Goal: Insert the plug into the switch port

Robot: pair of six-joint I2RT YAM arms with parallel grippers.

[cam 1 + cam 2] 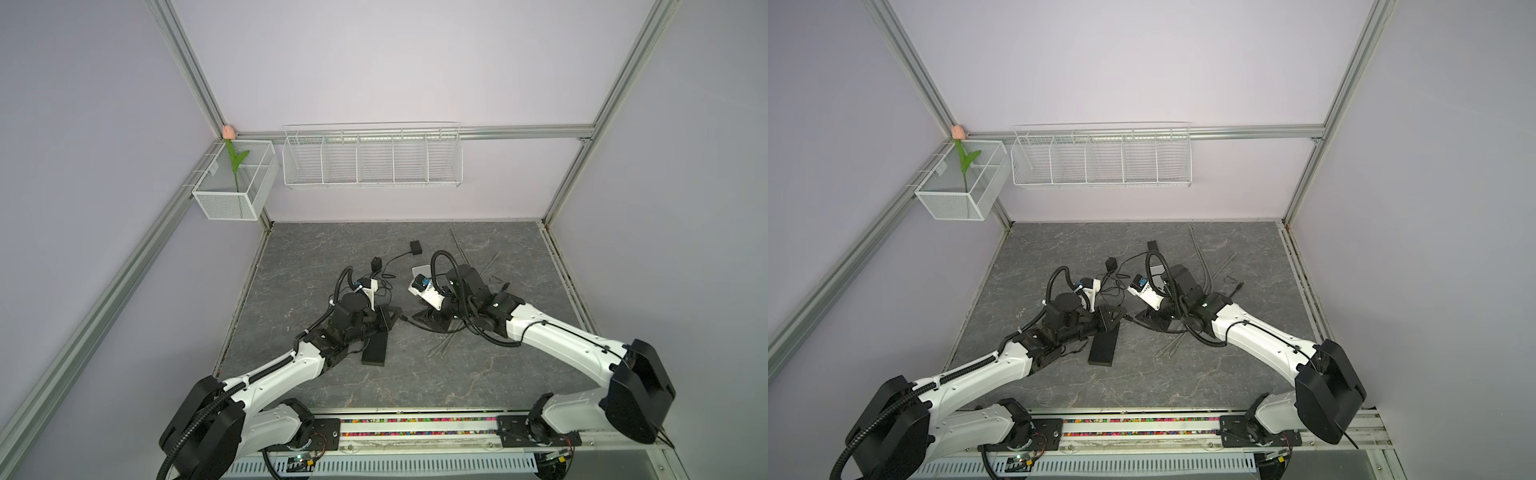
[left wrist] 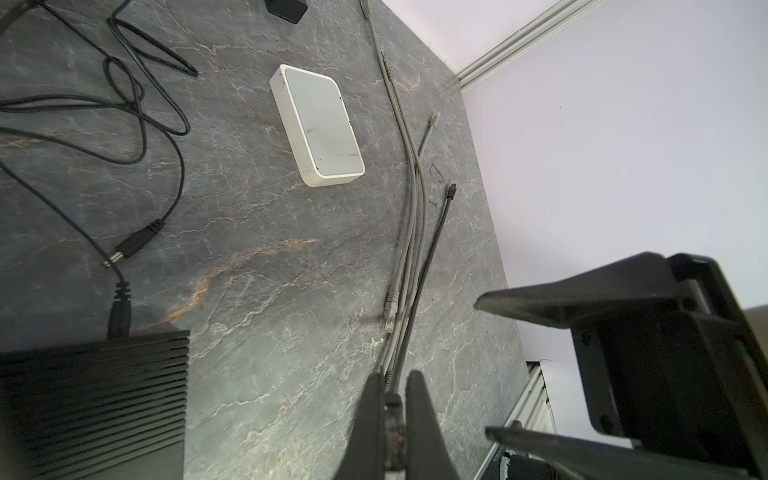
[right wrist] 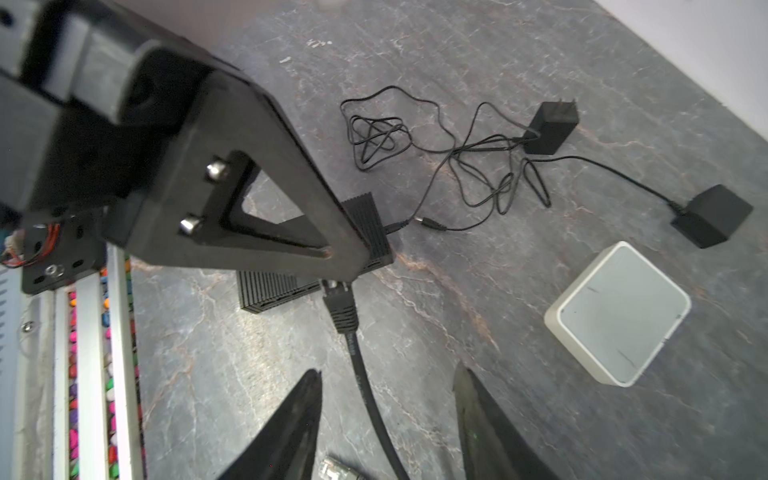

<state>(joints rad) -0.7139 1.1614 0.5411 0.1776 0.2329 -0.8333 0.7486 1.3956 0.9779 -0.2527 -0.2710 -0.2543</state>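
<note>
Plug [image 3: 341,305]: you have a black moulded network connector with a ribbed boot and a clear tip, on the end of a round black cable [image 3: 365,399].

— Where does it sit?

— Between your two arms, over the middle of the grey stone-patterned worktop [image 1: 478,374]. It is clear of the long black ribbed switch box [image 3: 370,224]. Your left gripper [image 2: 395,378] is clamped on it, one finger on each side of the body.

— Which way does it point?

— Its long axis runs in line with the cable. In both top views it lies crosswise, tip toward your left arm and the switch box, with the cable trailing to your right. Your left finger covers the very tip, but it is not inside a port.

— And the other side?

— Your right gripper [image 3: 387,370] stands apart, straddling the cable behind the boot, with a gap showing on both sides at the fingertips.
</note>
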